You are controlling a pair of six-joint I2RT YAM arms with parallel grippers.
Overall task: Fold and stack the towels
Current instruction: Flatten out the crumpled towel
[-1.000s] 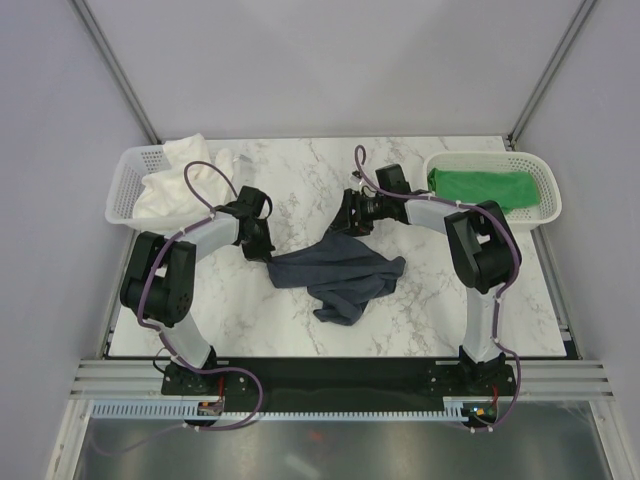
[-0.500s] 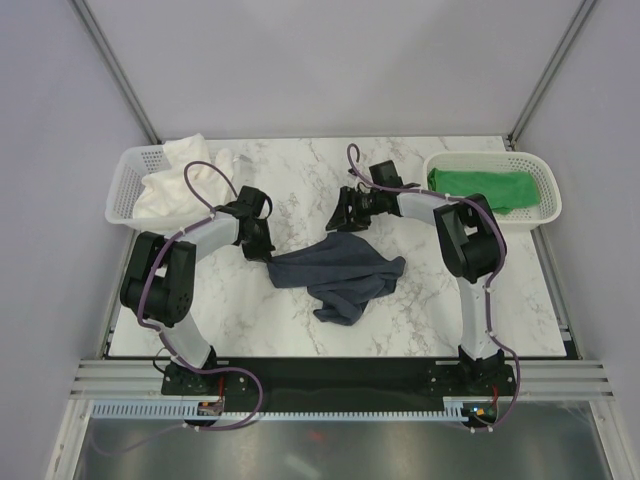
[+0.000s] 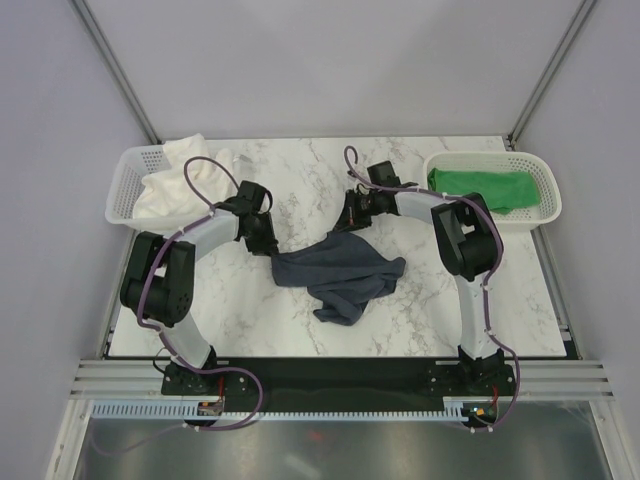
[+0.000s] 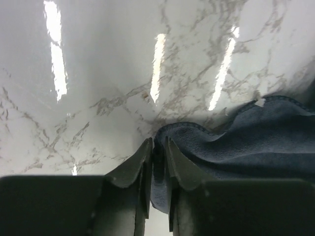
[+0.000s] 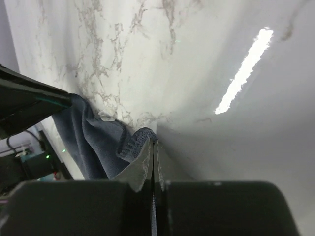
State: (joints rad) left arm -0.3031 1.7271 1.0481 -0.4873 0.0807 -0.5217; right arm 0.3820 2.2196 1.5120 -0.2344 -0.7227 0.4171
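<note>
Looking down from the top camera, the navy towel (image 3: 340,275) sits crumpled in the middle of the glossy white marble-pattern table (image 3: 300,180). It's a soft, slightly fuzzy cloth, bunched into a lumpy heap with a fold drooping toward 6 o'clock and a flatter flap out at 3 o'clock.

The left gripper (image 3: 268,243) is at the towel's 9 o'clock corner. In its wrist view the two dark wedge-shaped fingers are nearly together with only a slim gap, and blue cloth fills that gap, but it's opening and letting go of the stitched hem there.

The right gripper (image 3: 352,222) is at the towel's 12 o'clock tip, where the fabric pulls up into a little peak. From its own camera the fingers are pressed flat against each other, and the rolled, ribbed hem is bunched right at their tip, so it looks nipped on that corner.

The green towel (image 3: 480,188) lies flattish in the right basket (image 3: 548,195), a white plastic mesh tub at the table's 2 o'clock. The cream towel (image 3: 175,185) is piled loose and puffy in the left basket (image 3: 122,185) at 10 o'clock, spilling over the far rim.
</note>
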